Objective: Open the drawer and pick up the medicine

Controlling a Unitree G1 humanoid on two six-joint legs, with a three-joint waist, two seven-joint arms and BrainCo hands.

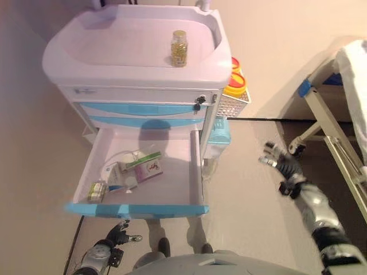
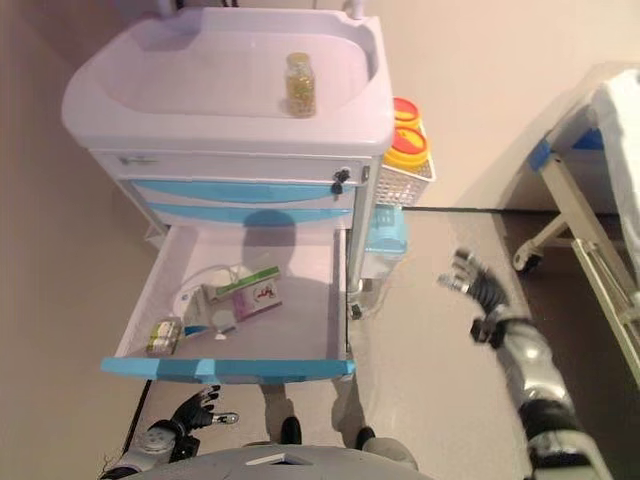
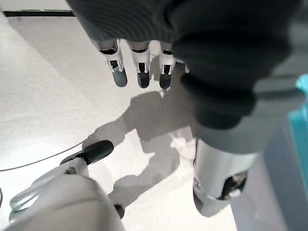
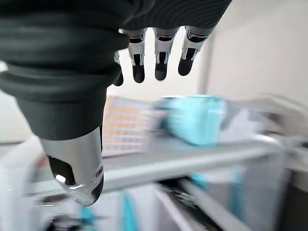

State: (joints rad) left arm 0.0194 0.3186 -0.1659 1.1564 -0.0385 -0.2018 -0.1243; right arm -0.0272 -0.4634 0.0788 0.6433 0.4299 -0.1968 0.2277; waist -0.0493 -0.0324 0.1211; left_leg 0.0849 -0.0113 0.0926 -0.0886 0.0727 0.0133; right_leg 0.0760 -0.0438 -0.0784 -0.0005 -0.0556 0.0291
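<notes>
The white cart's bottom drawer (image 1: 195, 172) with a blue front (image 1: 137, 209) stands pulled out. Inside lie a green and white medicine box (image 1: 140, 161), a pink and white box (image 1: 148, 171), a small packet (image 1: 97, 191) and a clear bag (image 1: 117, 157). A bottle of yellow pills (image 1: 179, 48) stands on the cart top (image 1: 86, 57). My left hand (image 1: 117, 236) is open and empty, low below the drawer front. My right hand (image 1: 284, 163) is open and empty, out to the right of the cart, away from the drawer.
A white basket (image 1: 234, 104) with a yellow and red container (image 1: 235, 83) hangs on the cart's right side, above a light blue bin (image 1: 219, 133). A bed frame (image 1: 332, 137) with blue corner stands at the right. A closed blue drawer (image 1: 137, 109) is above the open one.
</notes>
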